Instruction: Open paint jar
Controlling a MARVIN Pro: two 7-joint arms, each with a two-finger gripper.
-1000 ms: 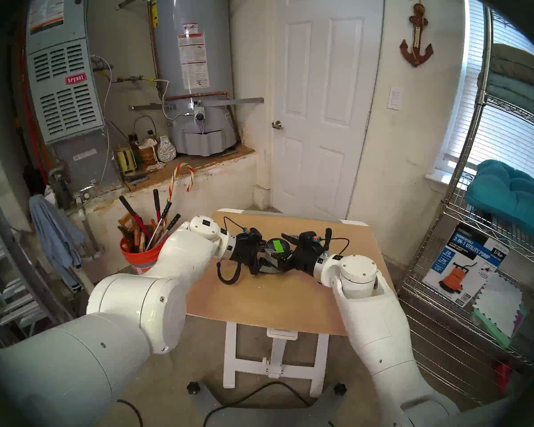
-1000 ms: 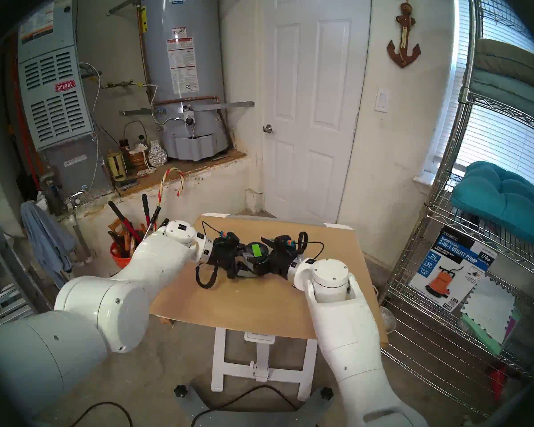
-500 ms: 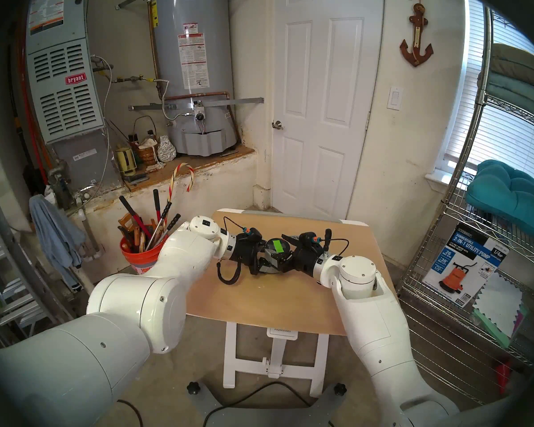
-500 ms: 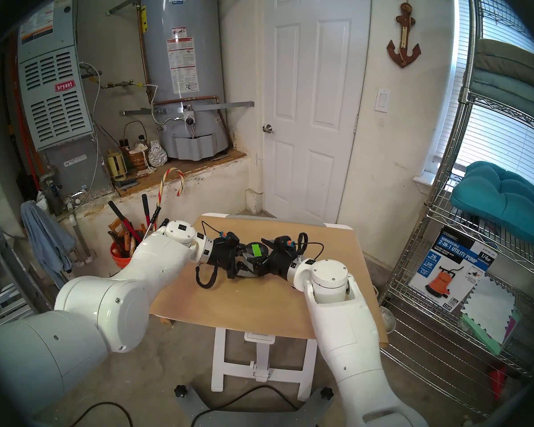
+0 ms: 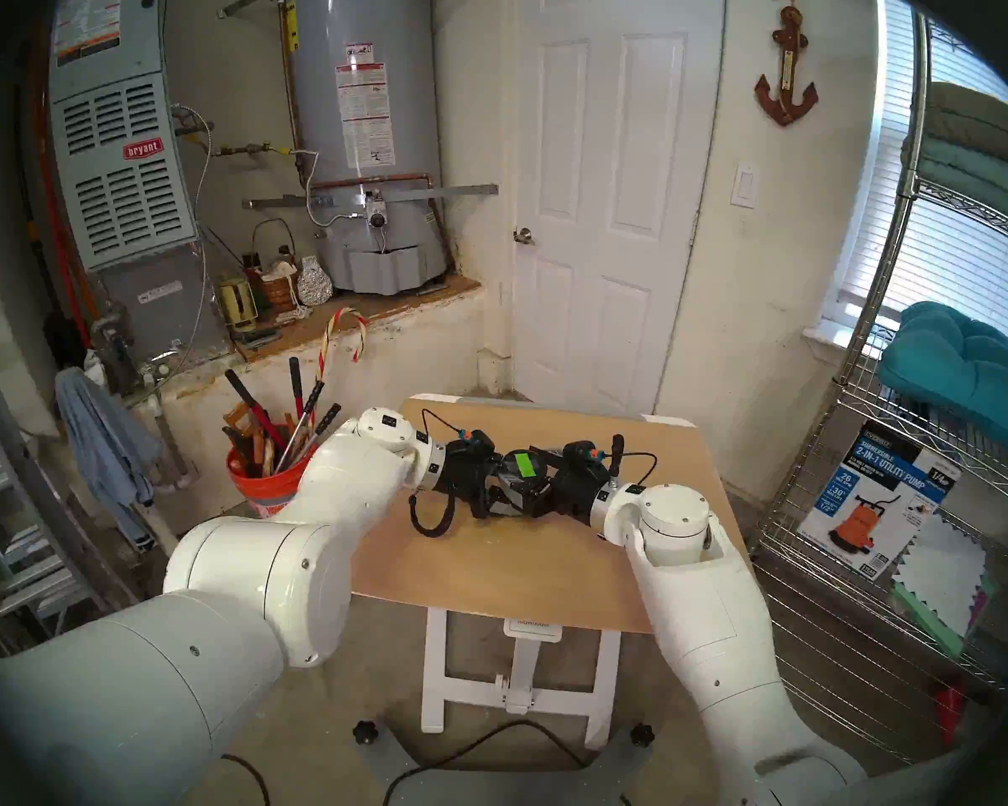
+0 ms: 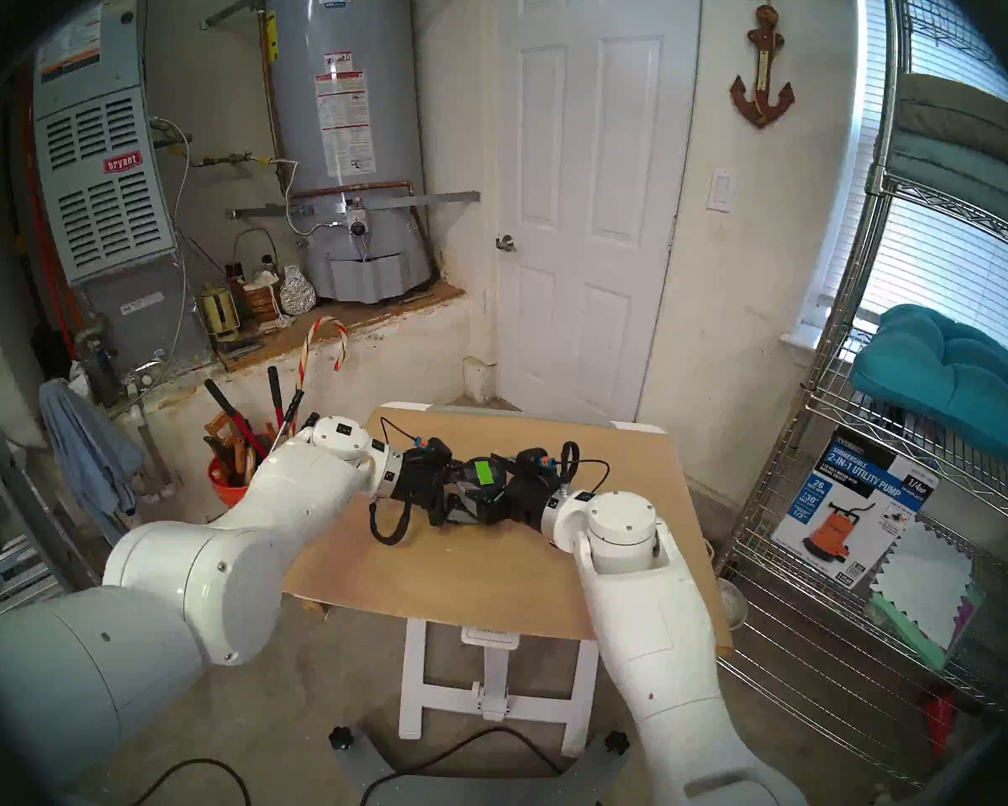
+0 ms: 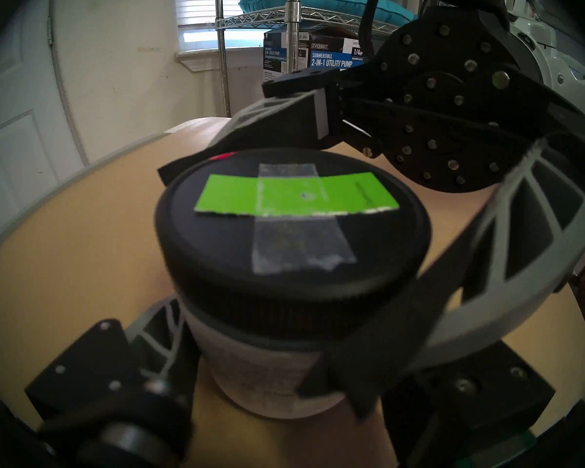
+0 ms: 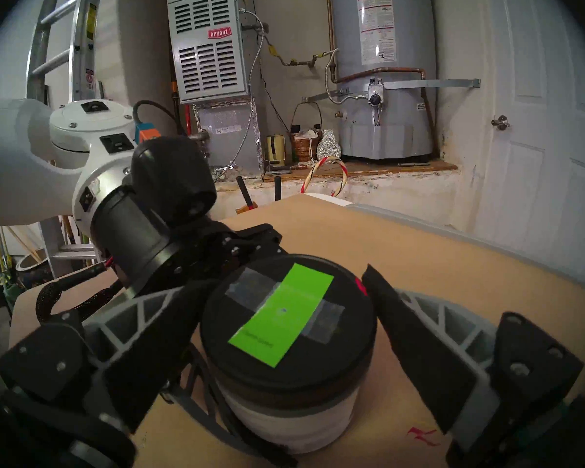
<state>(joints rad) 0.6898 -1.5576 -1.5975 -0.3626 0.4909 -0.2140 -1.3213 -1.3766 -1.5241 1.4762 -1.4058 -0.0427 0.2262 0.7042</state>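
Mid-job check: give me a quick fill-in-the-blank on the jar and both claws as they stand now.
1. The left claw is shut on the paint jar's ____ body, below the lid.
2. The right claw stands ____, one finger on each side of the lid.
3. The strip taped on the black lid is bright ____.
4. The jar stands upright on the ____.

Missing words: white-labelled; open; green; table

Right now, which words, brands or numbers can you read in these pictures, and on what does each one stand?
"bryant": furnace
"EVERBILT", "SUBMERSIBLE 2-IN-1 UTILITY PUMP", "1/4 HP": pump box
Water heater stickers: too small.
Paint jar label: blurred.
Green strip print: unreadable.
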